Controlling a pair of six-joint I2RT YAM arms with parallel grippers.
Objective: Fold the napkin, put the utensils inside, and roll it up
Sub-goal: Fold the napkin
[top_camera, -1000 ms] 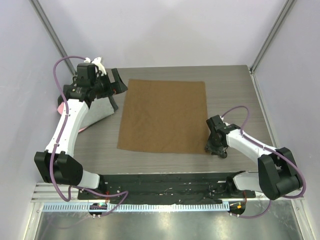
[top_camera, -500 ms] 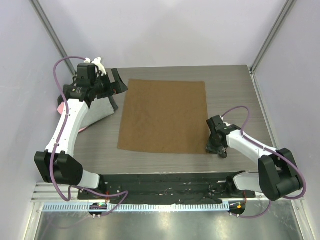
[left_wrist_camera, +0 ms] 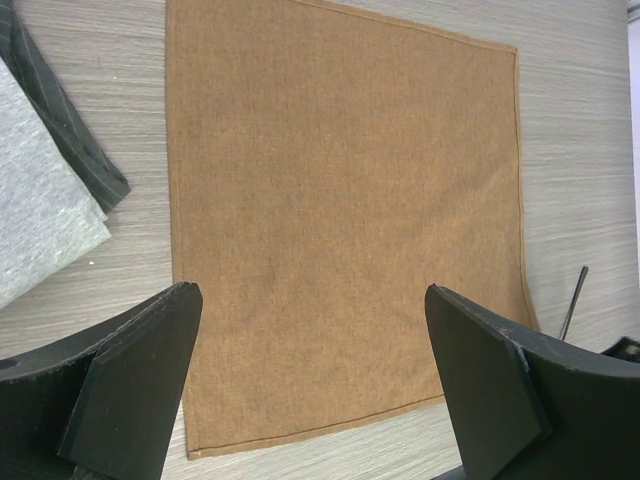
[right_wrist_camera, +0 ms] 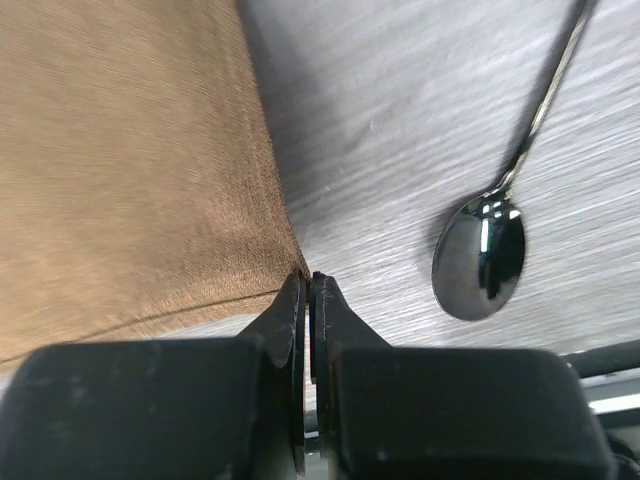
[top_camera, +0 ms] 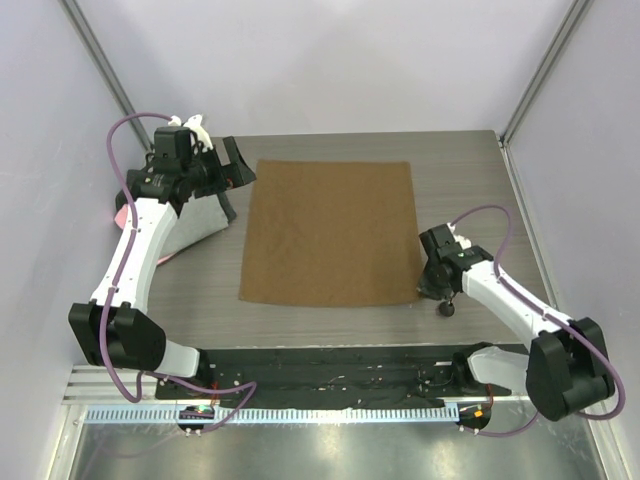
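The right gripper is pinched tight on 1 corner of the napkin, which lies flat to its left; the spoon lies just to its right. The left gripper hangs wide, holding nothing. So thin a bite may slip when lifted.

Table: grey wood-grain top, matte. Grey cloth lies flat at the table's left side, with a pink edge on its outer side. Dark striped cloth touches it and seems to run partly under it. Black mat runs along the near edge, a light ribbed strip just beyond. Metal frame post at back right, pale walls behind.
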